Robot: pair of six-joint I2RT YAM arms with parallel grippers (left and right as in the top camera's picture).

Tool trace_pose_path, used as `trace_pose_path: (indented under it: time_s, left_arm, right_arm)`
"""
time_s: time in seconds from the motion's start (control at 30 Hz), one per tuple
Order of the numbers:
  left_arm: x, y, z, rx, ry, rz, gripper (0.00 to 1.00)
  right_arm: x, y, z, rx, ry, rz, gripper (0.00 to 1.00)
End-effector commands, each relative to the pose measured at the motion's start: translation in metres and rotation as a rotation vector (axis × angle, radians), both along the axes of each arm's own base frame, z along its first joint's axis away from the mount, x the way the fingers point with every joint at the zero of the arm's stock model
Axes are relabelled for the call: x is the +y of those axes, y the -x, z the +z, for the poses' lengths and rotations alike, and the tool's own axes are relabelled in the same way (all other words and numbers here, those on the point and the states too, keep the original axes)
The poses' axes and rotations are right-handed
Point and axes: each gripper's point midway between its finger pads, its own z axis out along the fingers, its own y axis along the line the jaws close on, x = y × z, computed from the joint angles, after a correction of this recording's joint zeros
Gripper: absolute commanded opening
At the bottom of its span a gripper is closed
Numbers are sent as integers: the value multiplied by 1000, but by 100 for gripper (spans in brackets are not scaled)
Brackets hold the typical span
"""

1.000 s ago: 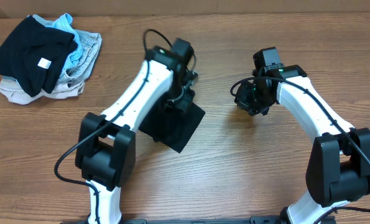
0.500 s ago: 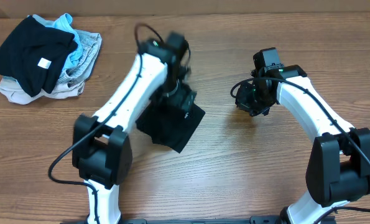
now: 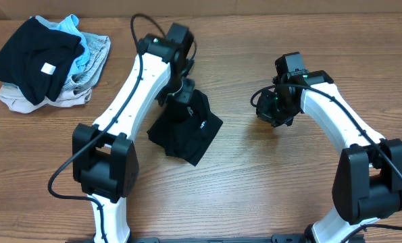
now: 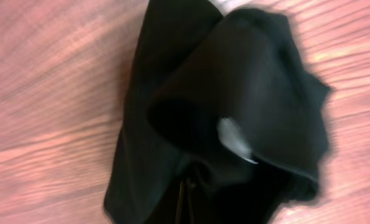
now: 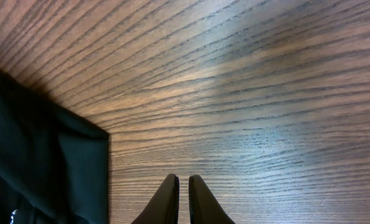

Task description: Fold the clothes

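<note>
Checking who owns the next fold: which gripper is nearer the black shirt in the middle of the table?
Left. The left gripper sits at the upper edge of the black shirt, above the bunched cloth. The right gripper hangs off to its side, apart from it.

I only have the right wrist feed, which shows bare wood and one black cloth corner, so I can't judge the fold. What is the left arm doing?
Observer: The left gripper is shut above the upper edge of the black polo shirt, and that edge looks bunched up toward it.
Operator: Which part of the shirt is facing up?
Observer: The left wrist view shows the white neck label among the folds.
Operator: Is anything else on the table?
Observer: A pile of other clothes lies at the far left of the table, well apart from the shirt.
</note>
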Motion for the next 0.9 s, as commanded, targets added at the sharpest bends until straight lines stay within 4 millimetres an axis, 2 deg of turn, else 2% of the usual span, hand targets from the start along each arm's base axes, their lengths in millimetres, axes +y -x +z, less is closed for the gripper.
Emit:
trace_pose_path:
  time_s: [0.0, 0.1, 0.17, 0.2, 0.3, 0.4, 0.5, 0.57, 0.6, 0.7, 0.8, 0.87]
  left_arm:
    - [-20, 22, -29, 102, 128, 4, 4]
    - [-67, 49, -31, 199, 386, -91, 4]
    - [-85, 65, -23, 250, 485, -151, 4]
    - [-88, 71, -19, 270, 496, -171, 4]
    - [-80, 80, -6, 292, 443, -229, 4]
    - [-45, 72, 9, 275, 255, -232, 4]
    - [-2, 52, 23, 216, 63, -144, 5]
    - [14, 40, 28, 183, 27, -75, 13]
    - [14, 34, 28, 172, 55, -39, 13]
    - [-2, 19, 22, 136, 194, -12, 6]
    - [-3, 4, -3, 78, 188, 14, 4]
    - [-10, 0, -24, 50, 197, 35, 4]
  right_arm:
    - [-1, -8, 14, -49, 1, 7, 10]
    - [0, -9, 14, -54, 0, 7, 9]
    - [-1, -12, 15, -64, -2, 4, 9]
    - [-2, -14, 17, -77, -4, 6, 9]
    - [7, -21, 28, -127, -51, 78, 9]
    - [29, -23, 48, -178, -171, 184, 9]
    - [46, -23, 65, -216, -256, 237, 10]
    - [55, -23, 71, -234, -298, 257, 10]
    - [57, -24, 72, -239, -302, 261, 10]
    - [59, -28, 74, -260, -302, 266, 10]
    - [47, -35, 70, -263, -251, 215, 10]
    - [31, -41, 64, -268, -183, 176, 13]
